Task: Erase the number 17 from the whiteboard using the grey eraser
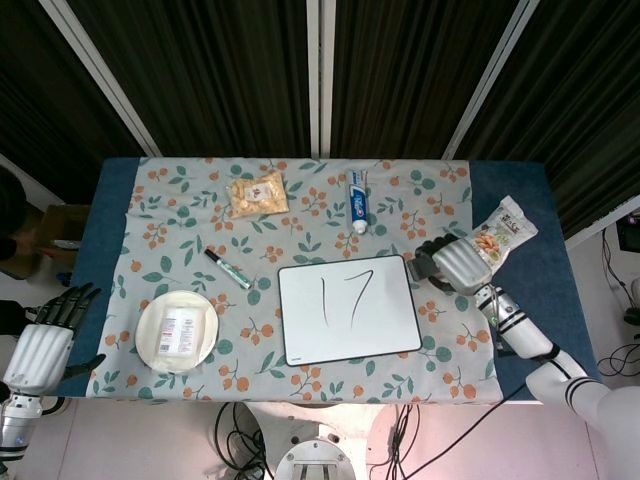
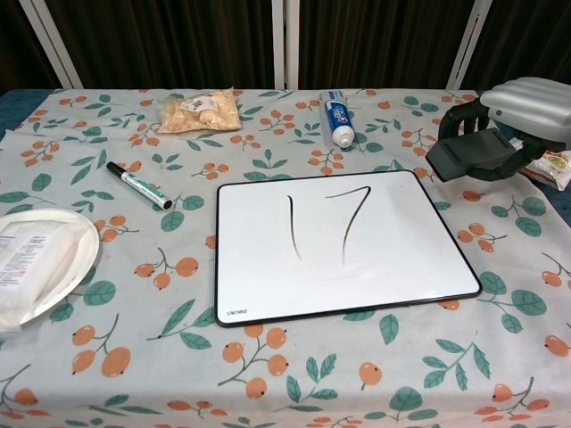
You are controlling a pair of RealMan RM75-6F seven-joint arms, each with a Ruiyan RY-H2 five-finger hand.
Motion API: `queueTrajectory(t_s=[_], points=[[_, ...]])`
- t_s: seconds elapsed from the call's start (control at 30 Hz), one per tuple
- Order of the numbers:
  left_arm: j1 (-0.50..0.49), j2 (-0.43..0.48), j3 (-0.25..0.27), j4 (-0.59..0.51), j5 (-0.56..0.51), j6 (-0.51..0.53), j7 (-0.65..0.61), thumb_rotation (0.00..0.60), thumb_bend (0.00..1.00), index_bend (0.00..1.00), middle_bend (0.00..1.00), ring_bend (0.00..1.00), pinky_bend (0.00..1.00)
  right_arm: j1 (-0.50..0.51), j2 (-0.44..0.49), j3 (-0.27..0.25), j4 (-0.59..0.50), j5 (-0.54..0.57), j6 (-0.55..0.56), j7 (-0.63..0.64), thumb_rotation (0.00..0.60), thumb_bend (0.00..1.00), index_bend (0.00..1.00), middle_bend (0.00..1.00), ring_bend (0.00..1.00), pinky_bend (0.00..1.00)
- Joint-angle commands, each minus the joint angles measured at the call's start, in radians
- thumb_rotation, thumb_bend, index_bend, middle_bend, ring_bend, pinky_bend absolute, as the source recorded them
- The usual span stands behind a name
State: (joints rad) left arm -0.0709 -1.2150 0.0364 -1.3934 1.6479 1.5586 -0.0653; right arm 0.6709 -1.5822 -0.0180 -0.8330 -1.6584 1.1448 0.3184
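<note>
The whiteboard [image 1: 348, 310] [image 2: 343, 242] lies flat in the middle of the table with "17" [image 2: 326, 223] written in black on it. My right hand [image 1: 458, 264] [image 2: 526, 111] holds the grey eraser [image 2: 468, 154] [image 1: 428, 258] just off the board's right far corner, lifted above the cloth. My left hand [image 1: 45, 335] hangs off the table's left front edge, fingers apart and holding nothing; it shows only in the head view.
A green marker [image 2: 139, 185] lies left of the board. A white plate [image 2: 53, 259] with a packet sits front left. A snack bag [image 2: 198, 111] and a toothpaste tube [image 2: 337, 118] lie at the back. A nut packet [image 1: 500, 232] lies behind my right hand.
</note>
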Motion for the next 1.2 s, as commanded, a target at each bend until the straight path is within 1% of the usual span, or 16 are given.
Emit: queueTrajectory(t_s=[0.03,0.13,0.3,0.53,0.73,0.9,1.2], points=[[0.0,0.001,-0.001,-0.001,0.0,0.002,-0.001,0.6,0.0,0.07,0.06,0.07,0.17,0.009,0.054,0.002,-0.163,-0.032,0.052,-0.033,0.6,0.3,0.72,0.62,0.58,0.7],[0.001,0.003,-0.001,-0.002,0.0,0.004,-0.002,0.6,0.0,0.07,0.06,0.07,0.17,0.017,0.074,-0.014,-0.265,-0.055,0.038,-0.093,0.6,0.3,0.75,0.65,0.6,0.72],[0.007,0.005,-0.001,0.006,-0.005,0.01,-0.013,0.6,0.0,0.07,0.06,0.07,0.17,0.024,0.078,-0.038,-0.394,-0.066,-0.016,-0.211,0.6,0.3,0.78,0.66,0.61,0.74],[0.012,0.003,-0.002,0.028,-0.013,0.014,-0.041,0.6,0.0,0.07,0.06,0.07,0.17,0.007,0.063,-0.069,-0.484,-0.059,-0.063,-0.321,0.6,0.3,0.79,0.68,0.62,0.75],[0.015,-0.001,-0.003,0.049,-0.018,0.016,-0.063,0.6,0.0,0.07,0.06,0.07,0.17,0.0,0.04,-0.08,-0.501,-0.07,-0.076,-0.393,0.6,0.3,0.8,0.68,0.63,0.76],[0.017,-0.005,-0.003,0.059,-0.018,0.016,-0.075,0.6,0.0,0.07,0.06,0.07,0.17,0.004,-0.002,-0.061,-0.472,-0.063,-0.085,-0.428,0.6,0.31,0.8,0.69,0.63,0.76],[0.02,-0.001,-0.004,0.065,-0.017,0.023,-0.091,0.6,0.0,0.07,0.06,0.07,0.17,0.054,-0.082,-0.001,-0.41,-0.023,-0.151,-0.456,0.6,0.32,0.8,0.69,0.63,0.76]])
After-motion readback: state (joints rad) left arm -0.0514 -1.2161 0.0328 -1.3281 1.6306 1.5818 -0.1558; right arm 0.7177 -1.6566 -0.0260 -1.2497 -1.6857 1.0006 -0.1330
